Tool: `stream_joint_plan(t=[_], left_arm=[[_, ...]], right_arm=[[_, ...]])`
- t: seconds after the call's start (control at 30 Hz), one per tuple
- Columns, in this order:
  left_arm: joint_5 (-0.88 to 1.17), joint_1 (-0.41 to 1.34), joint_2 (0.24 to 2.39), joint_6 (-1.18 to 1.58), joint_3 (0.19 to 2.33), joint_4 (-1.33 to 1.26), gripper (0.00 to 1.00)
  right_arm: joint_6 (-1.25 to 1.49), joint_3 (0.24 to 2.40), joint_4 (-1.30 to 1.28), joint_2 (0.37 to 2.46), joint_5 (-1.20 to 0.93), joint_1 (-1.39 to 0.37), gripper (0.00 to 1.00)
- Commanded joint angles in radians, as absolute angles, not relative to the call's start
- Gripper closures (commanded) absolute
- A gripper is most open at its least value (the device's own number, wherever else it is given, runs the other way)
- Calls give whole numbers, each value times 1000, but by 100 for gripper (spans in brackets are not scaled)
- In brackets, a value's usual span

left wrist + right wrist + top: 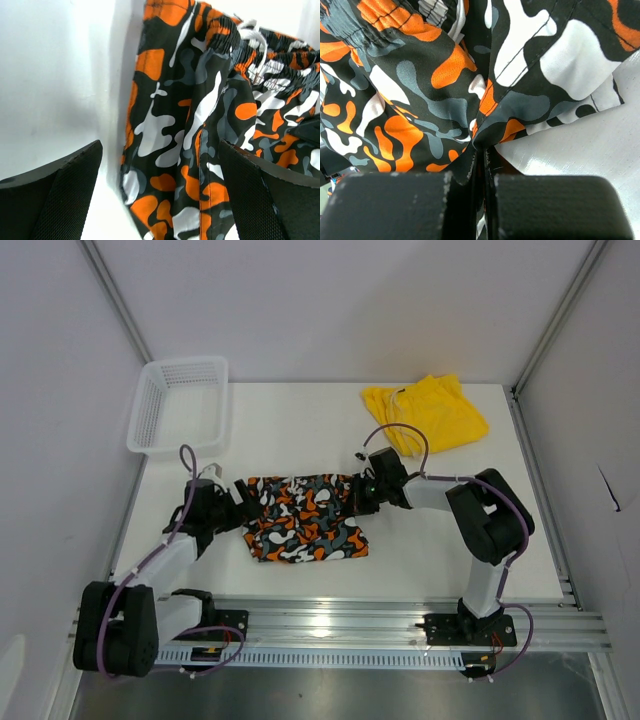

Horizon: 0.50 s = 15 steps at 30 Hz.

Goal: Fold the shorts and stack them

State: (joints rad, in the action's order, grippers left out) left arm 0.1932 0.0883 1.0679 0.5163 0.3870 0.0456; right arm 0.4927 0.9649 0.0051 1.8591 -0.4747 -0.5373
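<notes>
**Right gripper pinches the camouflage shorts; left gripper gapes at their left edge**

The patterned shorts (305,518), blotched in orange, white, black and grey-teal, lie spread on the white table (450,550), near its front edge and between the two arms. The right gripper (356,496) reaches in from the right at the upper right corner of the cloth. In the right wrist view its two dark fingers are pressed together with a fold of the patterned fabric caught between them, and the cloth bunches up where it enters the pinch. The left gripper (243,508) sits at the left edge of the same shorts with its jaws spread wide and nothing between them. In the left wrist view the black, textured pads (65,195) stand far apart, low over the table, with the hem of the shorts in front of them and a white drawstring (252,37) showing at the gathered waistband further off. The yellow shorts (430,412) lie crumpled at the back right of the table, well apart from both grippers. A white mesh basket (150,420) stands at the back left corner
</notes>
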Motion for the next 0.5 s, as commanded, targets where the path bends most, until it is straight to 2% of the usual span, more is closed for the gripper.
stream_joint_plan(t=[0.0, 0.2, 0.37, 0.43, 0.47], left_arm=[[293, 78, 1152, 531, 390, -56, 1], [353, 77, 1313, 563, 411, -106, 1], [399, 78, 1336, 552, 405, -143, 1], [409, 78, 1316, 551, 397, -158, 4], [420, 78, 1310, 549, 393, -166, 8]], right_arm=[[457, 974, -37, 1885, -468, -531, 100], [463, 977, -34, 1873, -483, -531, 100], [460, 983, -41, 1864, -485, -531, 100], [460, 986, -41, 1865, -483, -531, 100], [462, 986, -41, 1865, -485, -531, 100]])
